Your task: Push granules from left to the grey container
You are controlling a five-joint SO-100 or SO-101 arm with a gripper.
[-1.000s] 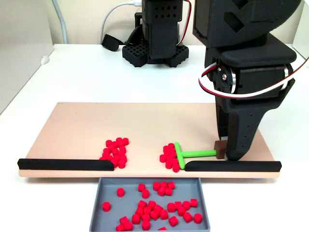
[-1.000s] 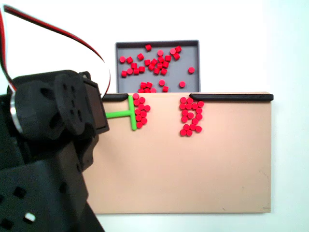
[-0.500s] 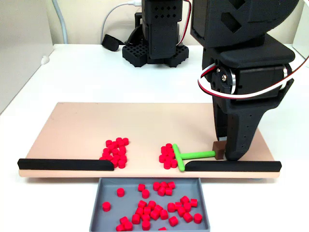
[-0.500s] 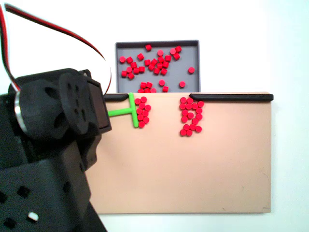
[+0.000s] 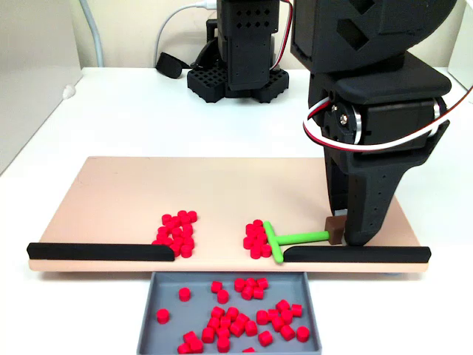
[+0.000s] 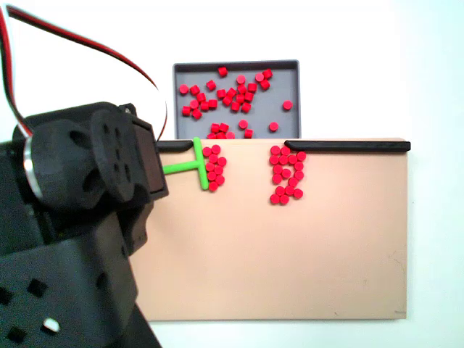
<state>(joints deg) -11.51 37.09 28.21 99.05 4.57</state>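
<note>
Gripper (image 5: 346,235) stands nose-down on the right part of the peach board (image 5: 222,185) in a fixed view, its black fingers (image 5: 362,214) reaching the surface just behind the right-hand black strip (image 5: 355,254). A small brown block (image 5: 336,230) sits at the fingertips, joined to the stem of the green T-shaped pusher (image 5: 284,239), which lies flat on the board with its crossbar pointing left. The fingers are clamped on that block. In the other fixed view the arm's bulk covers the gripper end, and the pusher (image 6: 190,167) sticks out from under it.

Granules (image 5: 257,238) form a small cluster touching the pusher's crossbar on its left side, near the gap between the two black strips. A second cluster (image 5: 176,233) lies further left on the board, well apart from the pusher and next to the inner end of the left black strip (image 5: 100,251). The gripper is to the right of both clusters, a stem's length from the nearer one.

The grey container (image 5: 148,314) sits off the board's near edge, below the gap between the strips, and holds many scattered red granules (image 5: 244,314). In the other fixed view the grey container (image 6: 290,119) appears beyond the board's far edge, with the two clusters (image 6: 213,168) (image 6: 287,174) just short of it.
</note>
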